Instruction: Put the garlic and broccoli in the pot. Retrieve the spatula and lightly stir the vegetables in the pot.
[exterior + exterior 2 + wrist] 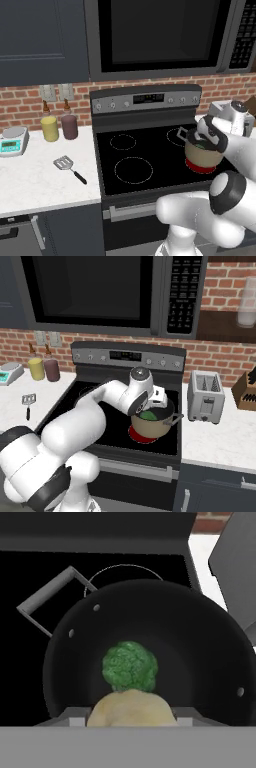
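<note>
The tan pot [150, 428] stands on the stove's front right burner, also seen as the pot [201, 159]. In the hand view its dark inside [210, 642] holds the green broccoli [130, 666], visible too as broccoli [148, 415]. My gripper [129, 719] hangs just above the pot [156, 398], shut on the pale garlic [131, 708], which sits between the finger tips in front of the broccoli. The spatula [68, 165] lies flat on the white counter left of the stove, its silver head toward the wall; from the other side the spatula [28, 403] appears at far left.
The burner under the pot glows red [142, 438]. A silver toaster [206, 395] and a knife block [246, 388] stand on the right counter. On the left counter are a yellow jar [49, 128], a dark jar [69, 126] and a scale [12, 140].
</note>
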Robot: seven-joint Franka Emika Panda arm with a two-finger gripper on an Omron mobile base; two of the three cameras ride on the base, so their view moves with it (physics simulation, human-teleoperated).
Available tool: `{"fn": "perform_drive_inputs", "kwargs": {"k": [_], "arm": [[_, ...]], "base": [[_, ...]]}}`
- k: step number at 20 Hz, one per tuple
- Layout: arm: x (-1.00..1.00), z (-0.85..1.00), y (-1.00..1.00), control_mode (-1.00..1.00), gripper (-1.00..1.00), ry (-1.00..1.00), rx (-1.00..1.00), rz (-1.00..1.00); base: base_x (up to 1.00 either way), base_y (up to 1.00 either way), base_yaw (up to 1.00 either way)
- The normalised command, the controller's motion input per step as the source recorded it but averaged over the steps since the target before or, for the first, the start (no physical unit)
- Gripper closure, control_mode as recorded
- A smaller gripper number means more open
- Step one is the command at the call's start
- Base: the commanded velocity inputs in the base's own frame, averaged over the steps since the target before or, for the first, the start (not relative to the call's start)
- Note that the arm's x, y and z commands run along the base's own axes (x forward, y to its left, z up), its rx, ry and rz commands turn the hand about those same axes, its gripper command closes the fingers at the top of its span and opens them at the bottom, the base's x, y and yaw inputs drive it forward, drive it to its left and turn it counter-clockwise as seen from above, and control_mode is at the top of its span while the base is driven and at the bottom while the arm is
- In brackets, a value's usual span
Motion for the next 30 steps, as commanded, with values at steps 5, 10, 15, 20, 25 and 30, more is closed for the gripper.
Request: {"fn": "perform_drive_inputs", "kwargs": {"k": [5,10,15,20,25,30], "arm": [[0.19,-0.23,-0.15,-1.00,1.00,0.01,0.00,0.00],[0.22,-0.18,0.00,-1.00,1.00,0.05,0.00,0.00],[0.21,-0.12,0.00,-1.00,1.00,0.07,0.00,0.00],[0.23,-0.04,-0.08,-1.00,1.00,0.08,0.00,0.00],[0.18,-0.06,-0.05,-1.00,1.00,0.07,0.00,0.00],[0.08,-0.05,-0.08,-1.00,1.00,0.07,0.00,0.00]], "base": [[0.00,0.00,0.00],[0.00,0.00,0.00],[0.00,0.00,0.00],[0.00,0.00,0.00],[0.00,0.00,0.00],[0.00,0.00,0.00]]}}
